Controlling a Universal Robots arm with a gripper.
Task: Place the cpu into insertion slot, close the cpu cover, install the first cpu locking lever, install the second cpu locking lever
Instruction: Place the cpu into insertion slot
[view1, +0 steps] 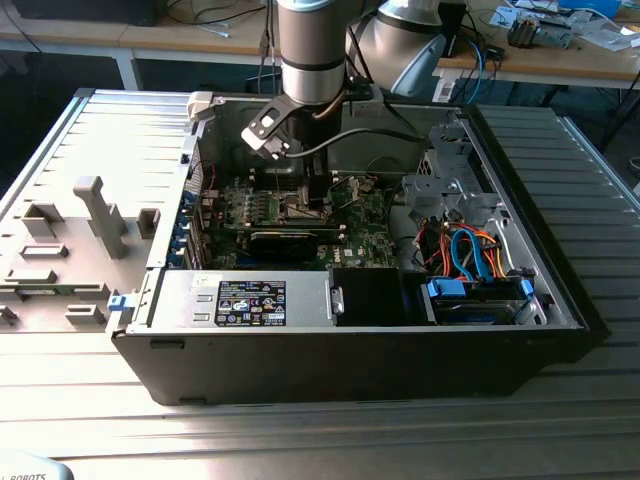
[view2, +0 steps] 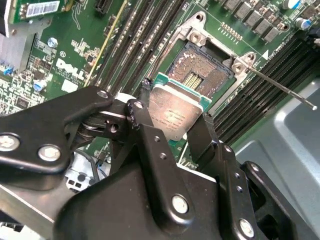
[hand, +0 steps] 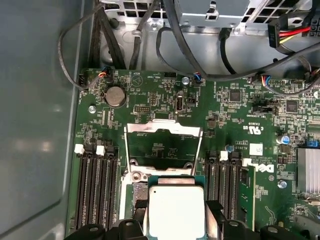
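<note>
Clearly the gripper (view2: 172, 107) is clenched on the cpu (hand: 176, 210), pinching two opposite edges between its fingers. The chip sits tilted over the near edge of the insertion slot (view2: 200, 70); the cpu cover (hand: 162, 125) stands flipped open beyond.

The cpu (hand: 176, 210), a flat square chip with a dull silver top and a green rim, hangs slightly tilted just above the insertion slot (view2: 200, 75), pinched at two opposite edges by the gripper (view2: 171, 116). The slot's tan-gold contact field lies bare in its metal frame, mid-board between rows of long black slots. The cpu cover (hand: 162, 129) stands swung up, open.
</note>
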